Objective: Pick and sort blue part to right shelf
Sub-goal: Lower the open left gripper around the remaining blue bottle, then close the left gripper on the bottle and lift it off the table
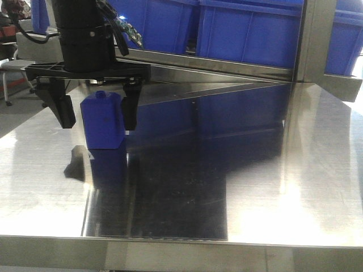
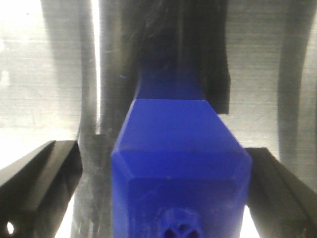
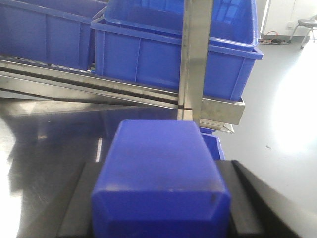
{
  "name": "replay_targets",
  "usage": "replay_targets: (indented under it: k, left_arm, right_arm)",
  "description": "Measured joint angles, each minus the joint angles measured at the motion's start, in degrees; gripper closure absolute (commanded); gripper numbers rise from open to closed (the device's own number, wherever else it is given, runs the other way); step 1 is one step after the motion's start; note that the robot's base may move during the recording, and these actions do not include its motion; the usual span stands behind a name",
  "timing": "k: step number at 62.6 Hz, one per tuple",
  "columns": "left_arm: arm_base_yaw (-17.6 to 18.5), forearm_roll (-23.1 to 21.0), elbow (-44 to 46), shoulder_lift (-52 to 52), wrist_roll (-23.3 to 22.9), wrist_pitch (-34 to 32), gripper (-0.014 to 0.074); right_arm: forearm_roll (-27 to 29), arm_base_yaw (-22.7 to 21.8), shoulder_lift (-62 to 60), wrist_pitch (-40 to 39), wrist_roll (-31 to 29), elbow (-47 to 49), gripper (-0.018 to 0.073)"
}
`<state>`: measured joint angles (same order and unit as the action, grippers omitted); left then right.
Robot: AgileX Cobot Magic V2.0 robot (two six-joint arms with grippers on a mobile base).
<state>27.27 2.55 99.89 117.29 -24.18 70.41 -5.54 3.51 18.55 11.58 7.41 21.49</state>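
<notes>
1. Where the steel table (image 1: 255, 198) lies nearest the front camera, its surface is polished and mirror-like. A part pushed across it would probably slide easily.
2. Farther back, on the table's left portion, the blue part (image 1: 103, 129) stands upright with its base on the steel and its nub (image 1: 101, 94) on top.
3. The left gripper (image 1: 98, 120) hangs over the part, released, with its jaws straddling the body. The left wrist view shows a clear gap between one finger (image 2: 44, 171) and the part's side. The other finger (image 2: 280, 191) is just beside the part or touching it; which cannot be told.
4. Handling, as a judgement: the part looks like rigid moulded plastic, probably light and not fragile, with smooth faces that may slip. The best hold is across the two flat sides below the bevelled shoulder, not on the nub. The jaws should be centred first, or the closer finger may push the part sideways.
5. The right gripper (image 3: 161, 213) is clenched on a second blue part (image 3: 158, 163), with a finger flush against each side. It faces the rack.
6. Farthest off stands the right shelf (image 3: 195, 54), with a steel post and rails carrying large blue bins (image 3: 148, 62).
</notes>
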Motion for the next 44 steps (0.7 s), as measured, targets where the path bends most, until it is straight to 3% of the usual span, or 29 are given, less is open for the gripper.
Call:
replay_targets:
  k: [22, 44]
  left_arm:
    - [0.0, 0.0, 0.0, 0.0, 0.0, 0.0, 0.0176]
    - [0.0, 0.0, 0.0, 0.0, 0.0, 0.0, 0.0232]
  right_arm:
    - [0.0, 0.0, 0.0, 0.0, 0.0, 0.0, 0.0186]
    - [0.0, 0.0, 0.0, 0.0, 0.0, 0.0, 0.0186]
